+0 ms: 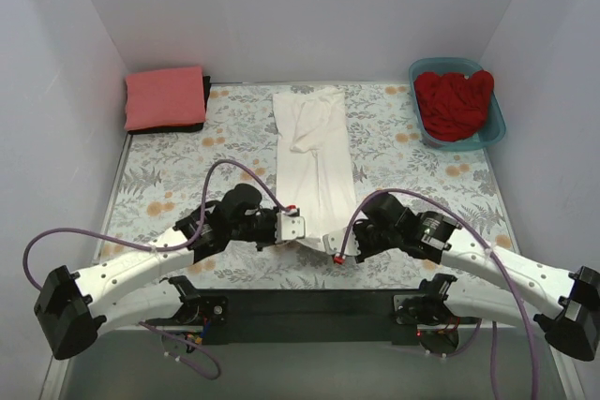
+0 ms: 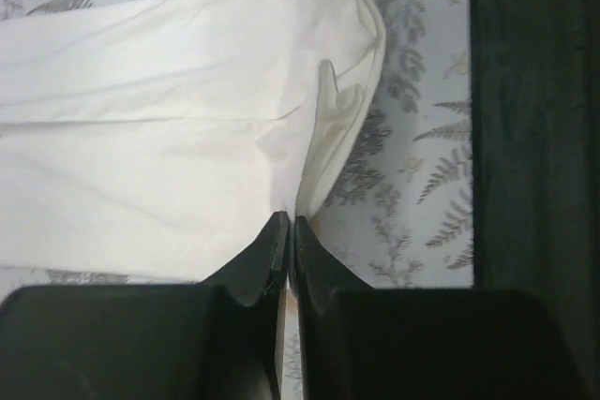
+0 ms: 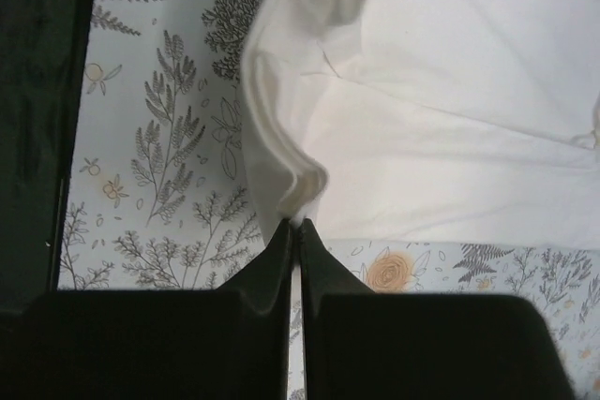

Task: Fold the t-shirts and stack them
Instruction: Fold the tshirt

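The white t-shirt [image 1: 314, 161] lies as a long narrow strip down the middle of the floral cloth. My left gripper [image 1: 298, 229] is shut on its near left corner, and my right gripper [image 1: 330, 243] is shut on its near right corner. In the left wrist view the fingers [image 2: 270, 255] pinch the white cloth [image 2: 169, 128]. In the right wrist view the fingers [image 3: 314, 255] pinch a bunched edge of the white cloth [image 3: 441, 110]. The coral-pink t-shirt [image 1: 166, 96] lies folded at the back left. The bright red t-shirt [image 1: 454, 103] is crumpled in the tub.
The teal plastic tub [image 1: 494, 122] stands at the back right. The pink shirt rests on a dark item [image 1: 205, 91]. A black base bar [image 1: 309, 311] runs along the near edge. White walls close in the back and sides.
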Controlling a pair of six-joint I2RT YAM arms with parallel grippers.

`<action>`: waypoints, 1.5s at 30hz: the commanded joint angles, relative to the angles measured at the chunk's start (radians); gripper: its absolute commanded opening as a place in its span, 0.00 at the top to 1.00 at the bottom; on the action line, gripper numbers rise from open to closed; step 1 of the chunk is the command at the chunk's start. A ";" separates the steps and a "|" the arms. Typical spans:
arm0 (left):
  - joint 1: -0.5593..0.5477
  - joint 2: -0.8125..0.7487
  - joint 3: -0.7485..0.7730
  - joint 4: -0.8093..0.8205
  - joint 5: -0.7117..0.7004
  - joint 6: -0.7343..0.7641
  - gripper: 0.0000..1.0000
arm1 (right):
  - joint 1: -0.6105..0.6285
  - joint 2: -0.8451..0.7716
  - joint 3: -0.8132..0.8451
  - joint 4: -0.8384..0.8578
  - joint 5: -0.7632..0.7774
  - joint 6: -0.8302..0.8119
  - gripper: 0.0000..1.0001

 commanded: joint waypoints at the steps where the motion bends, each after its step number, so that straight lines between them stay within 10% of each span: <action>1: 0.127 0.043 0.063 -0.008 0.105 0.138 1.00 | -0.117 0.059 0.068 0.004 -0.071 -0.101 0.99; 21: 0.514 0.565 0.322 0.258 0.326 0.421 1.00 | -0.481 0.580 0.367 0.250 -0.255 -0.517 0.99; 45: 0.611 0.890 0.490 0.429 0.340 0.469 1.00 | -0.571 0.911 0.585 0.325 -0.244 -0.558 0.99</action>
